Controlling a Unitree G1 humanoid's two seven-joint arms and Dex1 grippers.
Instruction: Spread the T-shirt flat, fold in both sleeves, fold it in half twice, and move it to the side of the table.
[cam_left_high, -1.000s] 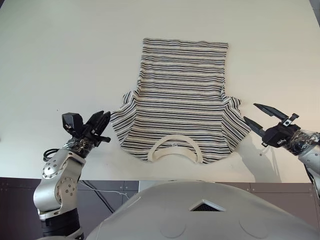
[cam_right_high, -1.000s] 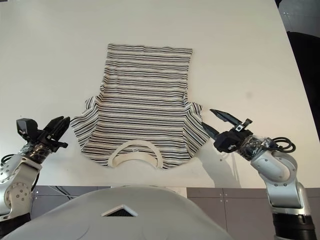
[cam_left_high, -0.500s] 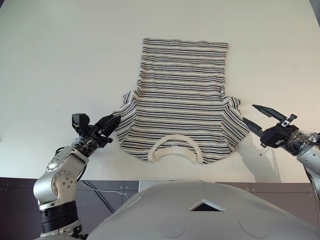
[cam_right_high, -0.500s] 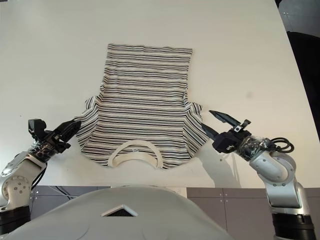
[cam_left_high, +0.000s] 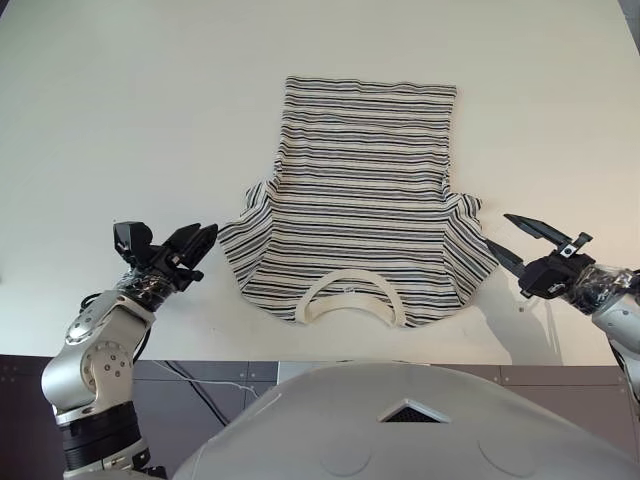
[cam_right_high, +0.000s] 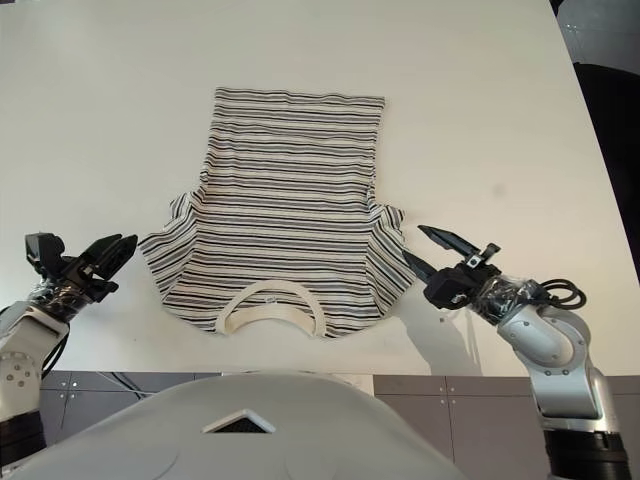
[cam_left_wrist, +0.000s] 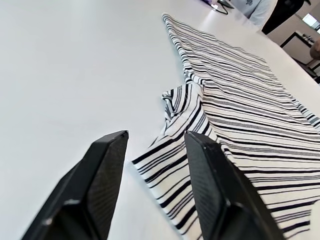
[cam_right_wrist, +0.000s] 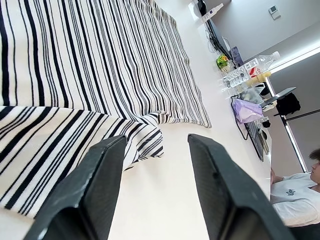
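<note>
The left arm (cam_left_high: 98, 352) is bent at the elbow, with the forearm angled up and inward. The left gripper (cam_left_high: 203, 236) points toward the middle, and its two fingers (cam_left_wrist: 107, 170) are parted with a clear gap between them. The right arm (cam_right_high: 548, 345) mirrors this on the other side, its forearm also angled inward. The right gripper (cam_right_high: 413, 243) holds its fingers (cam_right_wrist: 100, 175) spread wide, one tip above the other.
</note>
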